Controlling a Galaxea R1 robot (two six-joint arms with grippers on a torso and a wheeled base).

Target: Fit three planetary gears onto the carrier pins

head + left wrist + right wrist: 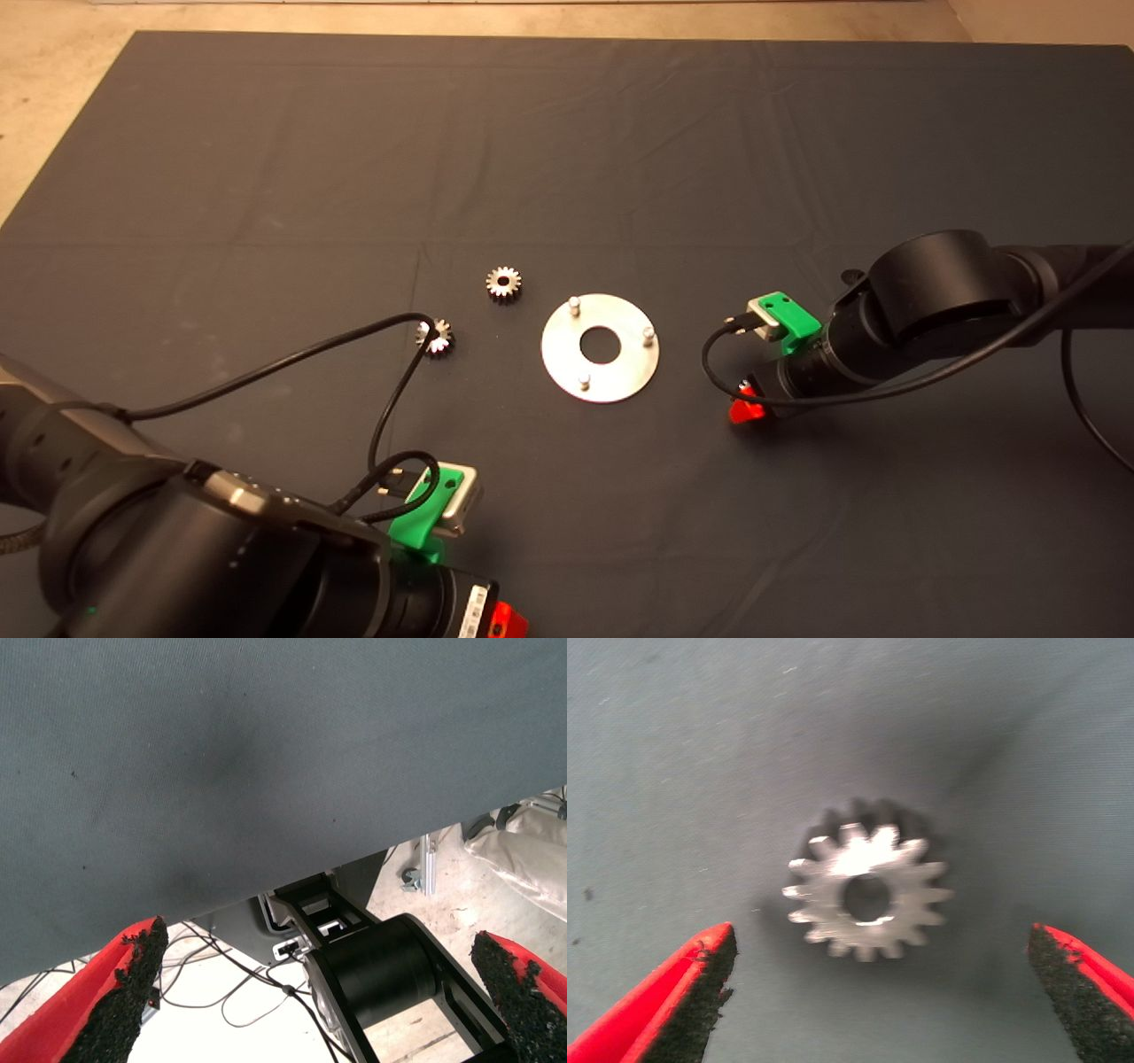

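The right arm enters from the right edge of the head view and bends down toward the mat (266, 159), its wrist just right of the carrier disc (601, 347). The right gripper (881, 988) points straight down; its red fingers (682, 992) are spread wide, and a planetary gear (866, 892) lies flat on the mat between them, touching neither pad. In the head view this gear is hidden under the arm, and only a red fingertip shows below the wrist.

The left arm sits at the lower left corner, largely cut off by the picture edge. The left gripper (314, 992) is spread apart and holds nothing; its wrist view shows the mat edge, a black arm link and loose cables beyond it.

The disc lies flat near the mat's centre with three carrier pins (574, 304) standing upright and bare around its central hole. A second gear (503, 283) lies flat just left of the disc, above it in the head view. A third gear (438, 337) lies further left, partly crossed by the left arm's black cable (266, 368).
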